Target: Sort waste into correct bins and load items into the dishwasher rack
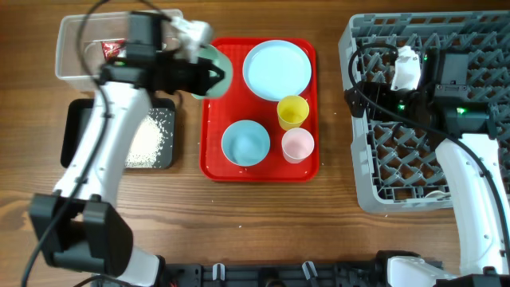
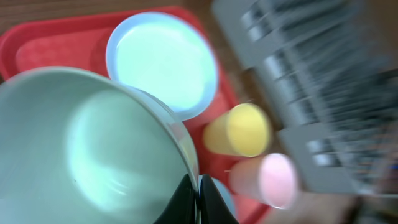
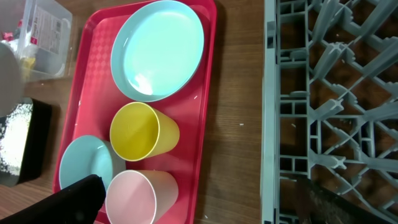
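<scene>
My left gripper (image 1: pixel 201 76) is shut on the rim of a pale mint-green bowl (image 1: pixel 221 68), held tilted above the red tray's left edge. In the left wrist view the fingertips (image 2: pixel 186 200) pinch the bowl (image 2: pixel 81 149) wall. On the tray lie the round plate (image 1: pixel 276 69), a yellow cup (image 1: pixel 292 112), a pink cup (image 1: pixel 297 145) and a second bowl (image 1: pixel 245 143). My right gripper (image 1: pixel 358 94) hovers open over the grey dishwasher rack (image 1: pixel 398 171), its left edge, with nothing between the fingers (image 3: pixel 78 198). Rice (image 1: pixel 151 135) lies in the black tray (image 1: pixel 78 119).
The clear tub (image 1: pixel 80 48) at the back left holds a red wrapper (image 1: pixel 111 52). The red tray (image 1: pixel 213 163) sits between the bins and the rack. A strip of bare wood (image 3: pixel 233 124) separates tray and rack (image 3: pixel 329 93).
</scene>
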Motion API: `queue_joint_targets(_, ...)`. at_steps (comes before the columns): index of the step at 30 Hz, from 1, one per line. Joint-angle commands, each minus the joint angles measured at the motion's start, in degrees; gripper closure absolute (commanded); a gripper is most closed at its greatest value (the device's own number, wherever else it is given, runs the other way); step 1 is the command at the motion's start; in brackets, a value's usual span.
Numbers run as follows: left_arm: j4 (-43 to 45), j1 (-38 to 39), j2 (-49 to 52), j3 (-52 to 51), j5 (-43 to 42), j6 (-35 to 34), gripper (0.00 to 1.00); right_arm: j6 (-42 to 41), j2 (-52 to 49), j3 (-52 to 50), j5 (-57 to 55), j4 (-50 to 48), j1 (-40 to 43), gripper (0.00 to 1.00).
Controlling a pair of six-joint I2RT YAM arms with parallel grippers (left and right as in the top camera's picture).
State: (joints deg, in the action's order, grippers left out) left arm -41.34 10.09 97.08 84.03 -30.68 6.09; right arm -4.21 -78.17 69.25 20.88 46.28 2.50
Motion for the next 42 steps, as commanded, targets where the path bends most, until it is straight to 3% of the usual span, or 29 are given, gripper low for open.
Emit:
queue_joint_targets(1, 3.65, 9.25, 3.76, 0.79, 28.63, 0.04, 0.96, 1.11, -0.26, 0.37, -0.37, 0.04, -0.24, 0.00)
queue_joint_targets(3, 4.85, 11.69, 7.56, 0.79, 32.72, 0.04, 0.96, 1.18, -0.26, 0.37, -0.39, 0.52, -0.24, 0.00)
queue_joint_targets(9, 5.25, 12.04, 16.22, 0.79, 28.28, -0.15, 0.96, 1.20, -0.26, 0.37, -0.61, 0.85, -0.24, 0.00)
queue_joint_targets(21, 4.00, 14.84, 17.00, 0.72, 24.50, -0.17, 0.96, 1.20, -0.26, 0.37, -0.59, 0.90, -0.24, 0.00)
queue_joint_targets(22, 3.80, 14.84, 17.05, 0.70, 24.50, -0.17, 0.93, 1.20, -0.26, 0.37, -0.61, 0.90, -0.24, 0.00)
queue_joint_targets(23, 3.69, 14.84, 17.05, 0.68, 24.50, -0.17, 0.77, 1.20, -0.26, 0.37, -0.61, 0.90, -0.24, 0.00)
queue_joint_targets(24, 3.65, 14.84, 17.05, 0.68, 24.50, -0.17, 0.70, 1.22, -0.26, 0.37, -0.61, 0.90, -0.24, 0.00)
queue_joint_targets(28, 3.63, 14.82, 17.05, 0.68, 24.50, -0.17, 0.66, 1.25, -0.26, 0.37, -0.63, 0.96, -0.24, 0.00)
queue_joint_targets(29, 3.63, 14.84, 17.05, 0.68, 24.50, -0.20, 0.61, 1.25, -0.26, 0.37, -0.61, 0.92, -0.24, 0.00)
queue_joint_targets(31, 3.65, 14.84, 17.05, 0.68, 24.50, -0.20, 0.41, 1.25, -0.26, 0.37, -0.61, 0.83, -0.24, 0.00)
queue_joint_targets(32, 3.65, 14.82, 16.92, 0.74, 24.52, -0.44, 0.23, 1.25, -0.26, 0.37, -0.59, 0.44, -0.24, 0.00)
queue_joint_targets(35, 1.16, 14.64, 13.57, 3.04, 24.52, -0.90, 0.00, 1.90, -0.26, 0.50, 0.90, -0.46, -0.26, 0.00)
queue_joint_targets(39, -1.81, 11.89, 5.05, 6.27, 24.72, -5.60, 0.00, 2.27, -0.26, 4.76, 1.75, 1.14, -2.47, 0.00)
queue_joint_targets(42, -5.66, 5.05, -0.70, 6.27, 24.72, -10.14, 0.00, -1.51, -0.26, 10.03, -0.98, -0.59, -8.98, 0.00)
